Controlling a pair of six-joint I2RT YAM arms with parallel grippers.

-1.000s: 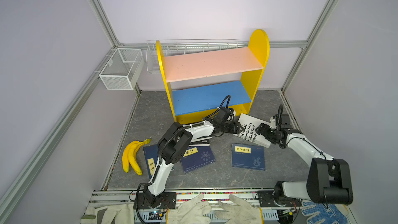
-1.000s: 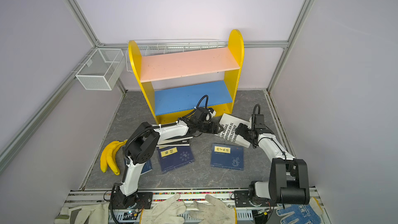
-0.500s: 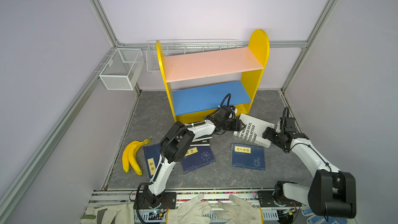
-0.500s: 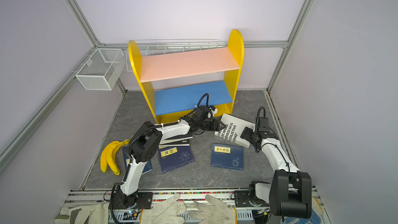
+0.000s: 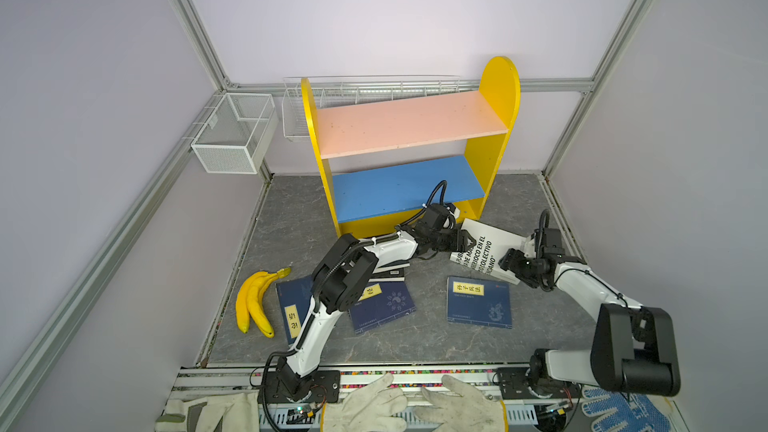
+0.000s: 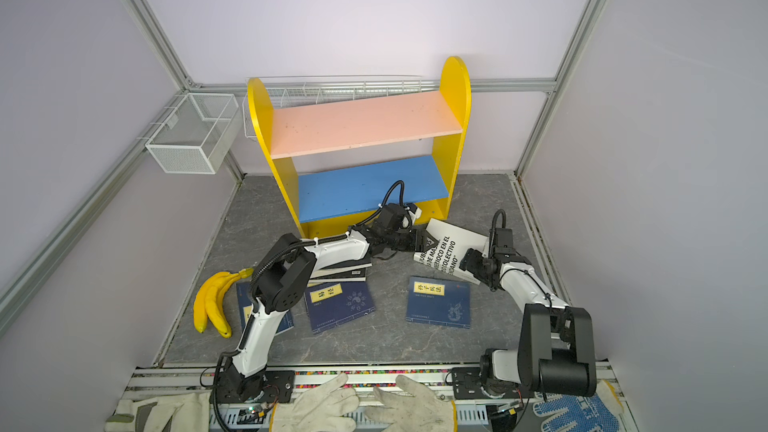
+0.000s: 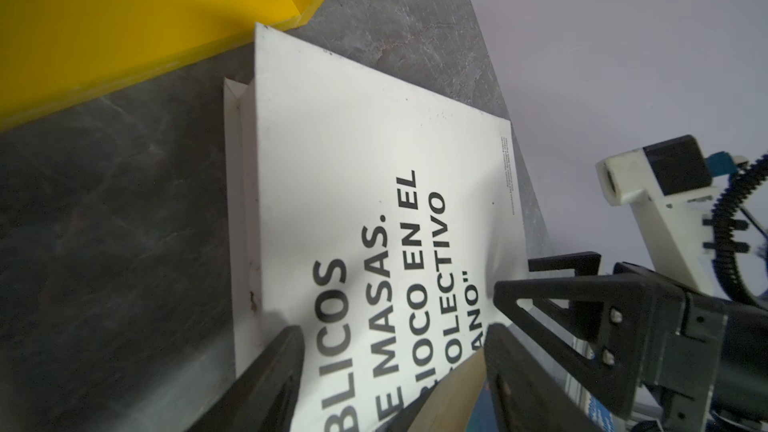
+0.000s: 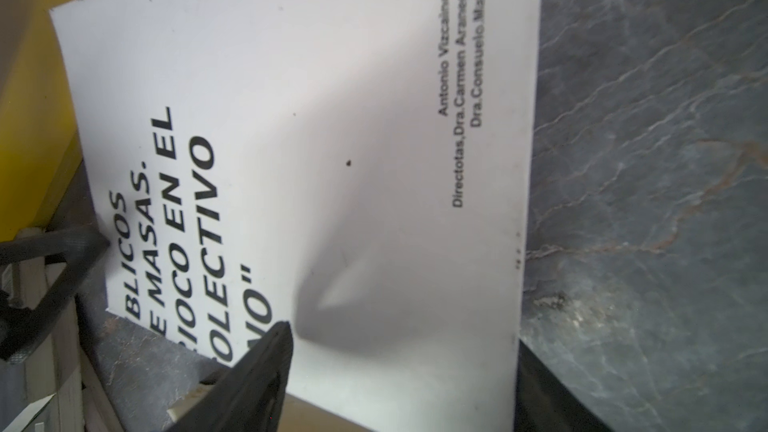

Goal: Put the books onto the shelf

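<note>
— Where's the large matte white softcover book [image 5: 489, 248] with bold black lettering?

— On the grey marbled surface [image 5: 415, 342], at 5 o'clock of the glossy yellow shelf [image 5: 498, 89] with rounded side panels, its corner just beside the shelf's foot.

— And the arms?

— Left arm stretched low, elbow raised. The black left pincer [image 5: 468, 238] is at the book's 9 o'clock, jaws spread astride a corner. Right arm bent low. The right pincer [image 5: 505, 262] is at 4 o'clock, jaws apart at the edge.

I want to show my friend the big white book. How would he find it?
Find the yellow two-tier shelf at the back. On the grey floor by its right foot lies a white book. Unlike the navy books nearby, it shows bold black letters.
</note>
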